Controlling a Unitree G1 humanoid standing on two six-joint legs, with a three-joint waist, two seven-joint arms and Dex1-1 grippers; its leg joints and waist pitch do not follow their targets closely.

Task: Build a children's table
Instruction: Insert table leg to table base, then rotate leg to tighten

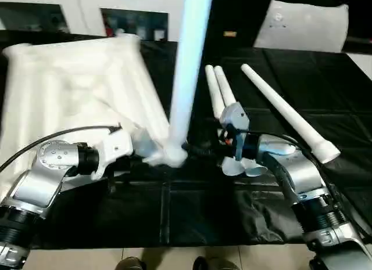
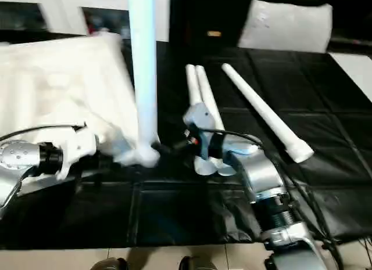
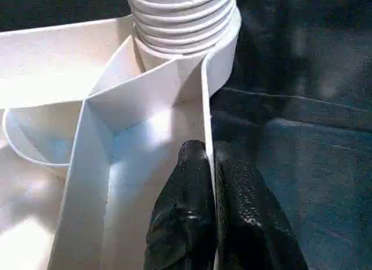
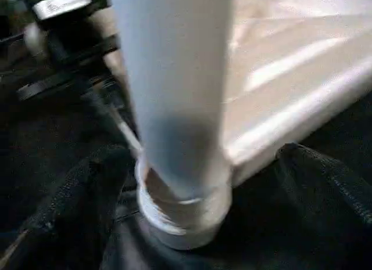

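Tabletop (image 1: 75,90) is seen upside down at left of frame on the black mat (image 1: 232,206), ribbed underside up. One leg (image 1: 189,67) stands upright at the tabletop's near right corner, just left of frame centre; its threaded end (image 3: 180,20) is seated in the round corner socket (image 4: 186,223), threads partly exposed above the rim.

Left gripper (image 3: 210,218) is pinched shut on the tabletop's thin side wall (image 3: 204,107) right beside that socket: one black finger (image 3: 183,212) inside the wall, the other finger outside, wall sandwiched between. Socket and leg base sit just beyond the fingertips.

Right gripper (image 4: 192,159) flanks the upright leg low down, near the socket: dark fingers (image 4: 325,189) are seen on either side of the leg base. They are open and do not clamp the leg yet.

Three spare legs lie on the mat right of centre: two legs (image 1: 220,96) touching side by side, a third leg (image 1: 288,113) apart to the right, running diagonally toward lower right.
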